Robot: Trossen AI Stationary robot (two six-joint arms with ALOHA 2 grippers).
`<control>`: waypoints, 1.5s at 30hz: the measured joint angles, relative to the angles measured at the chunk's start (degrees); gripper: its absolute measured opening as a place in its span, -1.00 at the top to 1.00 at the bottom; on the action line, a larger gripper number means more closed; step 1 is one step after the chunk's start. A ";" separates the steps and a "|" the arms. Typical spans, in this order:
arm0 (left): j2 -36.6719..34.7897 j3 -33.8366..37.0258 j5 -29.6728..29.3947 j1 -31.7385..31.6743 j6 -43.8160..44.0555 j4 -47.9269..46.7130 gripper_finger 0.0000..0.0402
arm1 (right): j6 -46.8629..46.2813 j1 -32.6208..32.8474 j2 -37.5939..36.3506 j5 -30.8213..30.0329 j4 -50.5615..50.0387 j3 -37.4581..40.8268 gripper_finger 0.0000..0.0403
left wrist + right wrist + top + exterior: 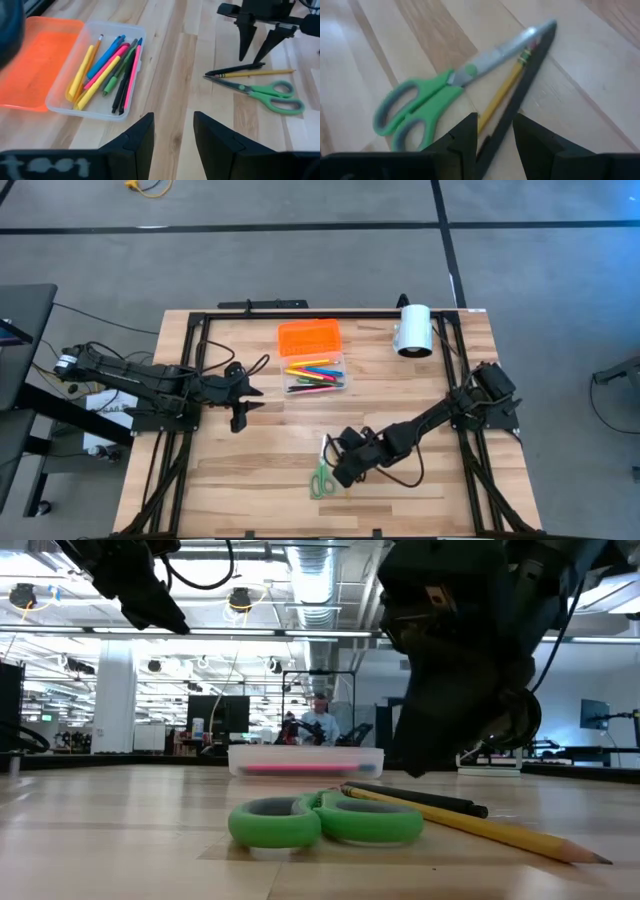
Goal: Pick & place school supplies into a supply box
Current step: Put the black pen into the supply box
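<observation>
The supply box (318, 372) is a clear case that sits open with its orange lid (309, 338) laid back; several coloured pens and pencils (107, 70) lie inside. On the table near the near edge lie green-handled scissors (415, 112), a yellow pencil (502, 90) and a black pen (520, 95). My right gripper (495, 122) is open and hovers low over them, its fingers standing either side of the pen and pencil. My left gripper (173, 122) is open, above the table to the left of the box.
A white cylinder (413, 330) lies near the table's far right corner. Black frame rails (190, 360) run along the left, right and far edges. Bare wood (260, 470) shows between the box and the near edge. A person (320, 722) sits in the room beyond.
</observation>
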State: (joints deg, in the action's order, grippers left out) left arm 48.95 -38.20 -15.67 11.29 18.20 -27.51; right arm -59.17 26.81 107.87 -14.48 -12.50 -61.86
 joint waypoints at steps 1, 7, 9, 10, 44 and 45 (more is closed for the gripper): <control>0.00 0.00 -0.17 0.00 -0.01 -0.02 0.38 | -0.44 0.12 0.00 0.04 -0.23 0.07 0.41; 0.00 0.00 -0.21 0.00 -0.35 0.06 0.38 | -1.91 -0.17 0.14 -0.27 -0.85 0.06 0.41; 0.00 0.00 -0.21 0.00 -0.35 0.04 0.38 | -1.91 -0.35 0.15 -0.59 -1.16 0.06 0.41; 0.00 0.00 -0.21 0.00 -0.33 0.07 0.38 | -1.91 -0.51 0.15 -0.64 -1.40 0.06 0.41; 0.00 -0.02 -0.19 0.00 0.24 1.31 0.38 | 2.47 -0.06 0.22 -7.95 -0.70 0.48 0.41; 0.00 -0.02 -0.19 0.00 0.24 1.31 0.38 | 2.58 0.08 0.34 -8.00 -0.66 0.48 0.41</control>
State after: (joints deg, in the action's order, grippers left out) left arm 48.95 -38.22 -15.86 11.29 18.44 -26.20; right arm -56.59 26.89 108.22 -22.48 -13.16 -61.39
